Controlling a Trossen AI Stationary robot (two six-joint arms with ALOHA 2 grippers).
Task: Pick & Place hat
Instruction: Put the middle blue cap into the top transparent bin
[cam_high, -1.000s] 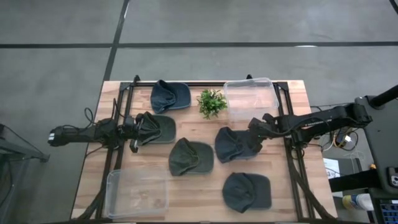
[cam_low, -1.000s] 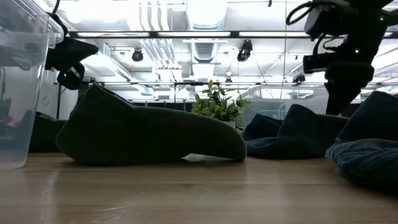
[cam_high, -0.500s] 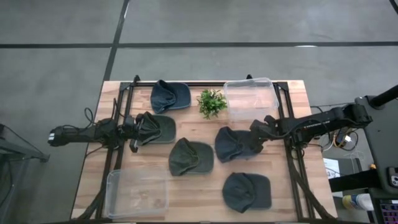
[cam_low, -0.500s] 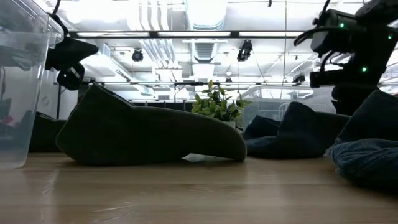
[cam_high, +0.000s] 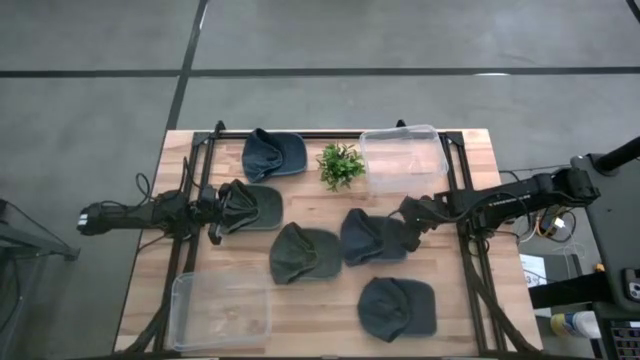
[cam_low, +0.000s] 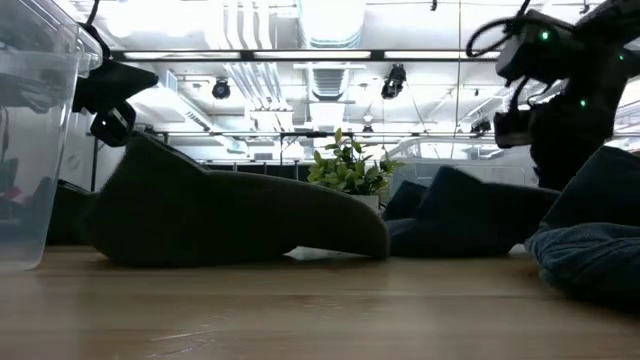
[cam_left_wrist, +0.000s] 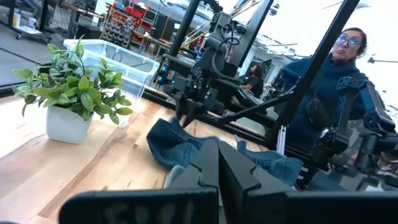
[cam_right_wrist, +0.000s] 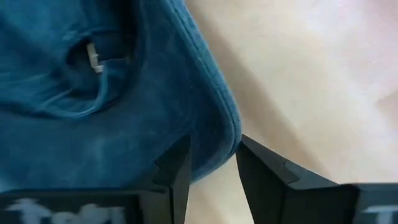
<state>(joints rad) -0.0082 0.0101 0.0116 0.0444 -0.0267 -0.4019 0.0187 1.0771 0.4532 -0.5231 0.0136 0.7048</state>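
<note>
Right gripper (cam_right_wrist: 211, 163): fingers straddling the hat's (cam_high: 372, 238) soft blue brim edge, cloth between them, at desk (cam_high: 470, 300) centre-right.
Hidden: fingertips buried in fabric from above; grip seen only at the wrist.
Left gripper (cam_high: 222, 210): fingers pressed together, over the olive cap (cam_high: 250, 206).
Beyond: leafy plant (cam_high: 340, 164), clear bin (cam_high: 404, 160).

My two fingers (cam_left_wrist: 217, 171) sit pressed together, tips touching, with a bit of cap (cam_left_wrist: 177, 177) showing just beside them. Past them lies a blue cap (cam_left_wrist: 177, 142) on the desk (cam_left_wrist: 93, 168), and the other arm's gripper (cam_left_wrist: 189, 102) comes down onto it. A potted plant (cam_left_wrist: 71, 93) stands near a clear bin (cam_left_wrist: 121, 62). Beyond the desk, a person (cam_left_wrist: 329, 99) in dark blue stands behind the frame (cam_left_wrist: 305, 93).
</note>
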